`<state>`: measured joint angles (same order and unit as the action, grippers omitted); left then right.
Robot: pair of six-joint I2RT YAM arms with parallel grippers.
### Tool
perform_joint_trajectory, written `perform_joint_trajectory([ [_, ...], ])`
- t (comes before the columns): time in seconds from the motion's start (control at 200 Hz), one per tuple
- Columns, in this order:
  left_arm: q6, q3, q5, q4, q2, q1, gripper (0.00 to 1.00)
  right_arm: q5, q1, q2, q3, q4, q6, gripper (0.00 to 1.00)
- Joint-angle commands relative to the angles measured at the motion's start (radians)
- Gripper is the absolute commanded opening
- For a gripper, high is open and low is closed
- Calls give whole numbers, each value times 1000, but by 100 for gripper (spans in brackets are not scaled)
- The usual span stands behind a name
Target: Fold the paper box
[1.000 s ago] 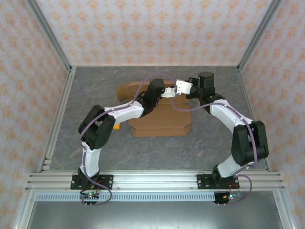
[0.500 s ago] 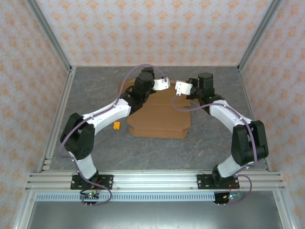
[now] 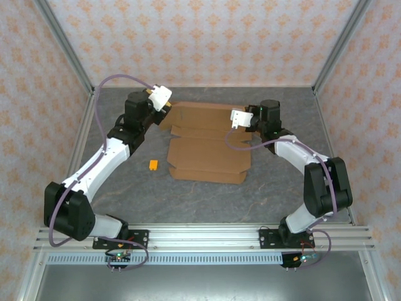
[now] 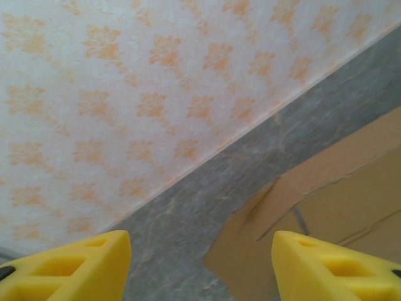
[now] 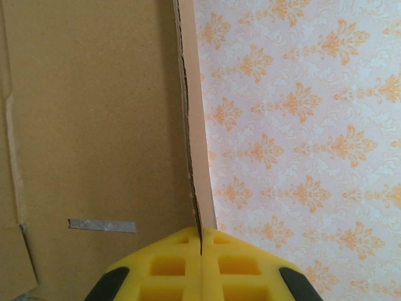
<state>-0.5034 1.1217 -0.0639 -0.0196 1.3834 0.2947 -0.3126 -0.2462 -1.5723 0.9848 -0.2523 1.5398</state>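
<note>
Risk: a one-sided hold on the fold

The left gripper (image 3: pixel 160 97) hangs spread at ten o'clock of the paper box (image 3: pixel 210 153), clear of it, so nothing steadies that side. The box lies partly raised in the middle of the counter (image 3: pixel 188 194), toward twelve o'clock. At its two o'clock corner the right gripper (image 3: pixel 240 118) is pressed together on a thin cardboard edge. With that single pinch, a pull could drag the whole sheet, tear the edge, or sweep the small orange piece (image 3: pixel 153 165) at eight o'clock.

One second earlier the left gripper sat beside the right one at twelve o'clock. It has since opened and swung out left, while the right gripper has kept its place.
</note>
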Motion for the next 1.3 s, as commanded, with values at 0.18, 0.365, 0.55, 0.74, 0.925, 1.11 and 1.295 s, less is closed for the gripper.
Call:
perform_joint_trajectory([
  [0.18,233,139,-129,214,117,-65,57,52,-8,-39,-81,-162,89,0],
  [0.365,341,10,-165,139,50,-118,61,39,-8,-49,-71,-144,83,0],
  [0.55,348,-49,-343,83,57,-209,65,31,-8,-52,-61,-137,85,0],
  [0.74,399,58,-451,132,130,-202,62,21,-8,-38,-50,-119,87,0],
  [0.925,557,220,-365,203,233,-141,58,23,-10,-36,-41,-108,94,0],
  [1.11,649,421,-260,393,347,-72,57,32,-11,-35,-47,-110,99,0],
  [1.295,714,575,-230,542,447,-43,54,29,-13,-29,-46,-108,100,0],
])
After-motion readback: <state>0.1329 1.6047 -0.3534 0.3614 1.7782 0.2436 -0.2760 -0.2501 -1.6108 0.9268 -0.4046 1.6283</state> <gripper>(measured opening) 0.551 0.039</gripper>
